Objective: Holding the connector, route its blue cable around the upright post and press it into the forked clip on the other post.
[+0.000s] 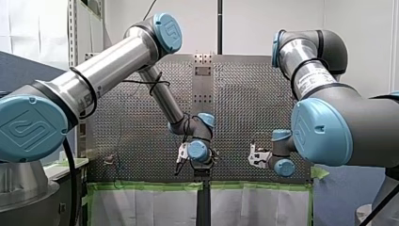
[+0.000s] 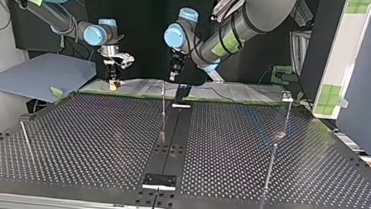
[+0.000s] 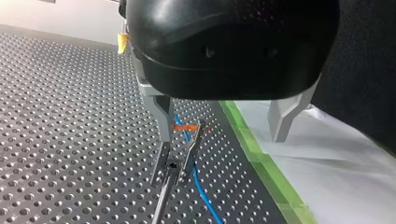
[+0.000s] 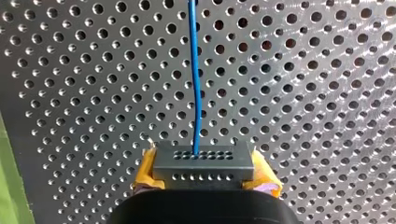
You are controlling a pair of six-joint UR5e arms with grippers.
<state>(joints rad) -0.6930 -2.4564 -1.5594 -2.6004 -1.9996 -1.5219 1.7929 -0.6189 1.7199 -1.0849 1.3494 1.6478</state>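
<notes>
In the right wrist view a grey connector [image 4: 204, 163] sits between yellow pads [image 4: 147, 171], my right gripper [image 4: 204, 173] shut on it. Its blue cable [image 4: 195, 70] runs straight ahead over the perforated table. In the top view this gripper [image 2: 114, 83] hangs at the far edge, left of the middle. My left gripper [image 3: 222, 137] stands open with nothing between its metal fingers [image 3: 162, 122]. Just beside one finger is a thin post [image 3: 194, 147] with an orange mark near its top, and the blue cable [image 3: 198, 179] passes close by it. Whether cable and post touch I cannot tell.
In the top view, thin upright posts stand on the table: one near the middle [image 2: 163, 110], two at the right [image 2: 270, 166] [image 2: 288, 112], one at the left [image 2: 23, 136]. Green tape [image 3: 261, 163] and white sheeting line the table edge by my left gripper [image 1: 180, 160].
</notes>
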